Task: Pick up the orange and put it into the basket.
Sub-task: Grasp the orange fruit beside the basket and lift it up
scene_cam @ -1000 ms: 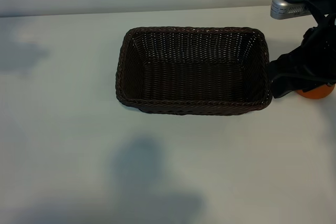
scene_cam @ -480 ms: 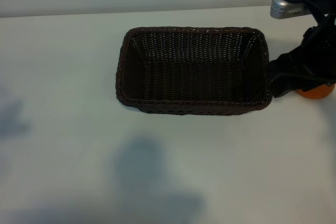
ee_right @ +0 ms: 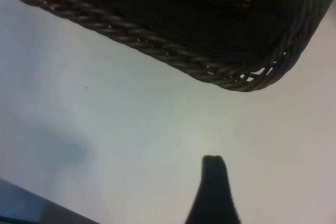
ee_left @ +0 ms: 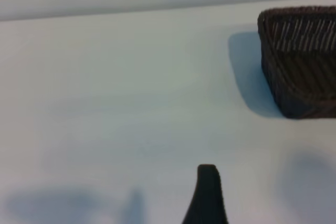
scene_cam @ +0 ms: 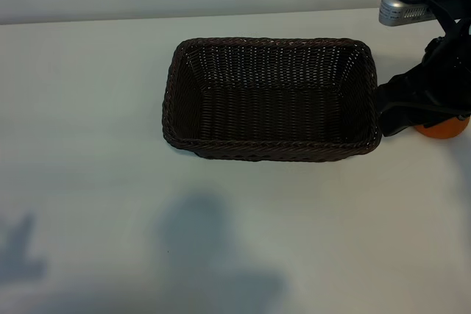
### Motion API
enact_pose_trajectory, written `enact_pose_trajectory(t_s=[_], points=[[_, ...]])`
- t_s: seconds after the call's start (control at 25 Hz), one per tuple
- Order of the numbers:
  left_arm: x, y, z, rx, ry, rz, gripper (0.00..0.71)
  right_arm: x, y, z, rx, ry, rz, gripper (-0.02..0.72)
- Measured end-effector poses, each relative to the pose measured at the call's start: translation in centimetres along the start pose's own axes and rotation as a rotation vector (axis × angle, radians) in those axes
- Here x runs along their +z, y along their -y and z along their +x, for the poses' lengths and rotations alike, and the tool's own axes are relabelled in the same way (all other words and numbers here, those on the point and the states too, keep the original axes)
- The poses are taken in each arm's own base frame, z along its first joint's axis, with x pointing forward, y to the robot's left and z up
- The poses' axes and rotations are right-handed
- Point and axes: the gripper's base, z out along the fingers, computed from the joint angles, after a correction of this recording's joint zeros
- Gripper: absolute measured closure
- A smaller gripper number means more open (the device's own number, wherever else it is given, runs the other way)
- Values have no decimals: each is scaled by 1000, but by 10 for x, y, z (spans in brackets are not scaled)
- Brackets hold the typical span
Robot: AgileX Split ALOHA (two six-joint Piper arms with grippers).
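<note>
What could go wrong, L to R:
- The basket sits mid-pic and its R wall is touching, or just beside, the right gripper. If the gripper is swung across too low, the braided rim could be hit and the basket pushed away.
- The orange is found at the far R edge, on the table, outside the basket and half hidden under the gripper. The fingers are held apart. Nothing is seen btw them in the R wrist view, so the orange is prob. not clamped yet. It is round, so it could be rolled off the R edge if bumped by one finger only.
- If it is squeezed off-centre, it could be popped out and dropped short of the basket.

Other things, L to R:
- A small shadow is seen at lower L, and a bigger one at lower mid.
- The left gripper is seen only in its own view, w/ jaws apart & nothing held, well away from the basket corner.
- The inside of the basket is bare.
- A silver part is seen at upper R, above the R arm.

In the way: only the basket's R wall, which must be cleared from above.
</note>
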Motion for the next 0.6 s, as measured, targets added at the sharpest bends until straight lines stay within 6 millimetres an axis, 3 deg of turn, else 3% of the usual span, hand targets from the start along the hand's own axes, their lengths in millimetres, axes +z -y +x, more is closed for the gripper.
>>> enact_pose_trajectory(t_s=[0.36, 0.6], points=[[30, -3, 42, -10, -104, -7, 114, 0, 0, 0, 0, 0, 0, 176], [38, -5, 50, -13, -145, -11, 114, 0, 0, 0, 0, 0, 0, 176]])
